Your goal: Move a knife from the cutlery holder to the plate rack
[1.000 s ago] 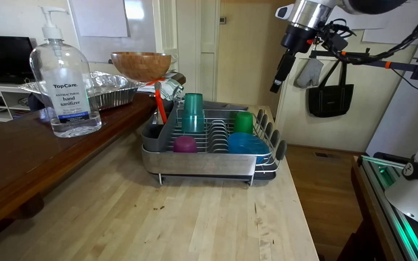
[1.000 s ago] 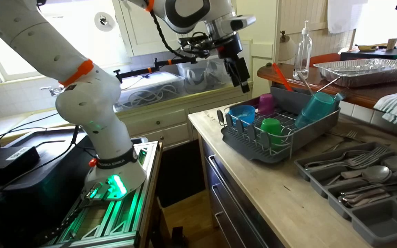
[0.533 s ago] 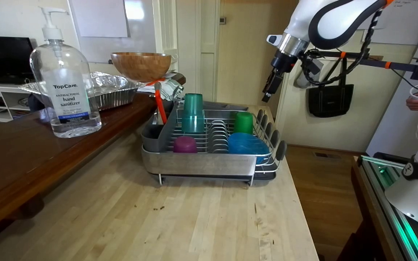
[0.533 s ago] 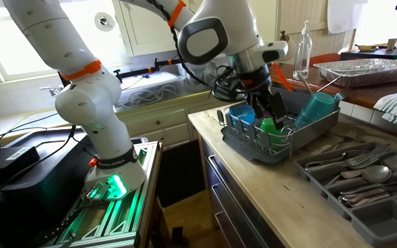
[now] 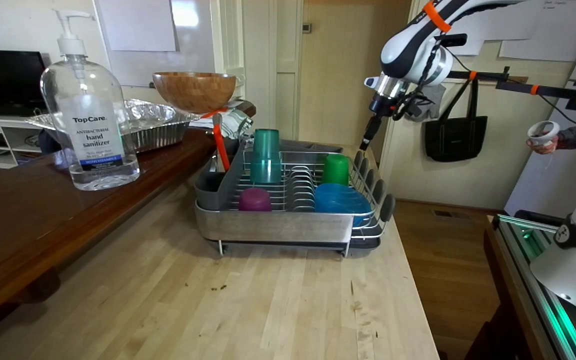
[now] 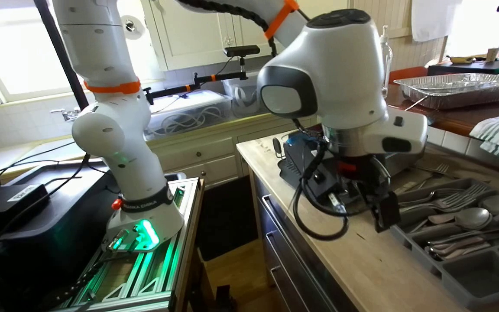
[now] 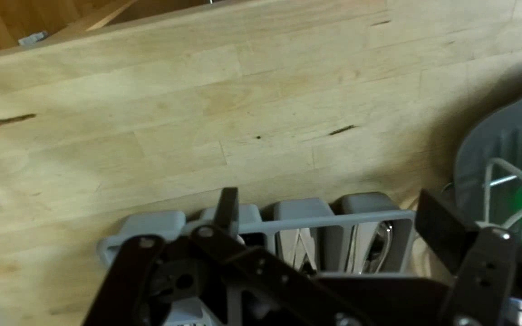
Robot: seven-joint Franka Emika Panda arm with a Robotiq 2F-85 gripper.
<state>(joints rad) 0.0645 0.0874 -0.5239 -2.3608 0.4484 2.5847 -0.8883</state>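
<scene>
The gripper [image 7: 331, 213] is held above the table [image 5: 288, 300], its jaws parted widely, as can be seen in the wrist view. There, compartments of a grey cutlery tray [image 7: 304, 208] are framed between the black fingers [image 7: 228, 208] and partly covered by them; how far below the jaws it lies cannot be made out. In an exterior view, the tray is placed at the near right, with forks [image 6: 466, 197], spoons [image 6: 474, 219] and other metal pieces laid in it, and a loose fork [image 6: 440, 171] is seen on the table just beyond.

In an exterior view, the plate rack [image 5: 283, 227] is set on the table with the cutlery holder [image 5: 208, 195] at its left end; a red utensil [image 5: 221, 147] is leaned in the holder. Which piece is the knife cannot be determined. A teal cup [image 5: 266, 157] and a purple cup [image 5: 255, 199] are placed in the left half of the rack, the purple one nearer; a green cup [image 5: 335, 170] and a blue bowl [image 5: 340, 200] are placed in the right half, the bowl nearer. Farther left, a hand sanitizer bottle [image 5: 93, 150] is stood on a dark wooden counter [image 5: 43, 200], with a foil tray [image 5: 160, 135] and a wooden bowl [image 5: 194, 92] seen farther back.
</scene>
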